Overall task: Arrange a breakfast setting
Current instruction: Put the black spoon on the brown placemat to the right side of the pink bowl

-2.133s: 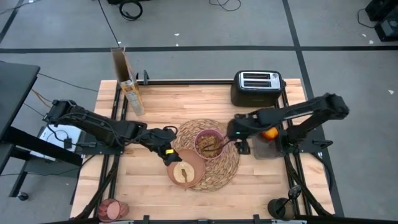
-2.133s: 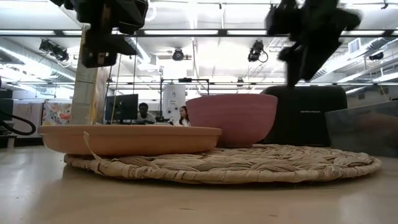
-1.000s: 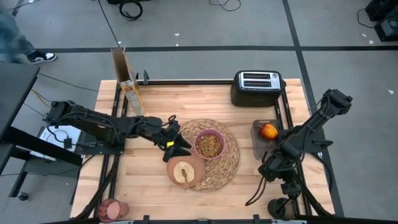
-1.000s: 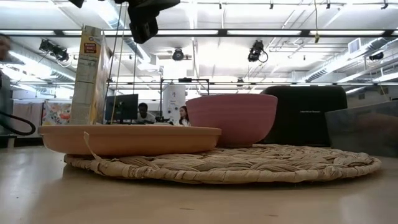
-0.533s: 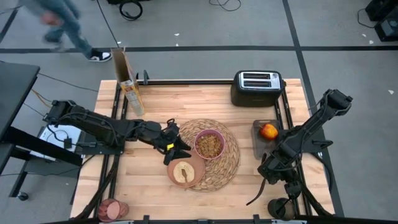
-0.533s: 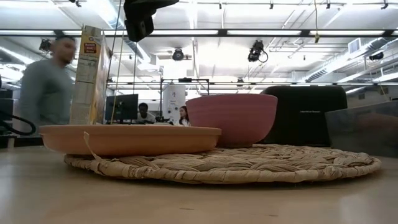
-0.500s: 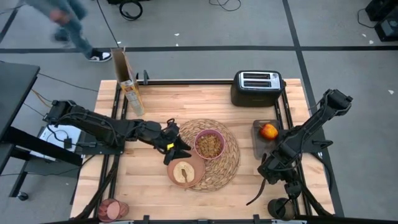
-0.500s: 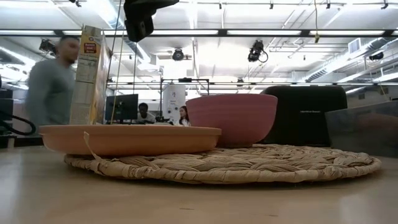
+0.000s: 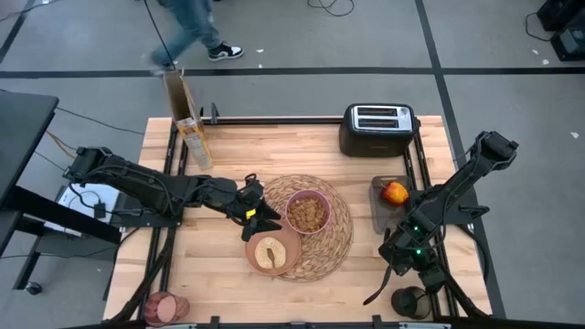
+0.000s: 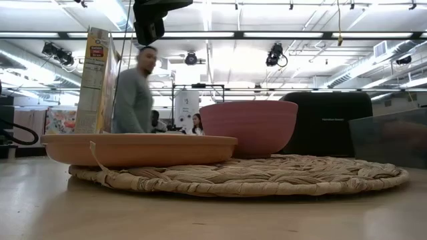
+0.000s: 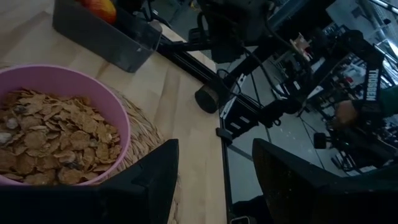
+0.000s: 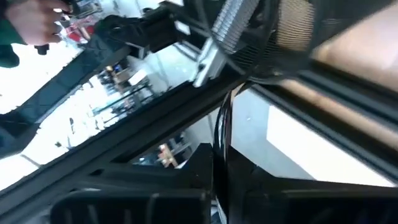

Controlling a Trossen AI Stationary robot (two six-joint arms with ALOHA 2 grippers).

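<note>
A round woven placemat (image 9: pixel 329 239) lies mid-table. On it stands a pink bowl (image 9: pixel 308 212) of cereal flakes. A tan plate (image 9: pixel 285 239) with a bagel half (image 9: pixel 269 254) rests partly on the mat's near-left edge. A red apple (image 9: pixel 395 193) sits in a dark tray (image 9: pixel 388 217) at the right. A pinkish-red tumbler (image 9: pixel 161 308) is at the near left corner. My left gripper (image 9: pixel 257 212) hovers open above the mat's left edge, beside the bowl (image 11: pixel 56 124). My right gripper (image 9: pixel 376 289) is shut over the near right corner, holding a thin utensil.
A black toaster (image 9: pixel 377 128) stands at the far right and a cereal box (image 9: pixel 187 123) at the far left. A person walks past beyond the far edge (image 10: pixel 133 93). Bare wood shows along the near edge and left of the mat.
My left arm has kept still over the last second; shortly before that, my right gripper drew back from the bowl to the near right corner. A person has walked from left to right behind the table's far edge.
</note>
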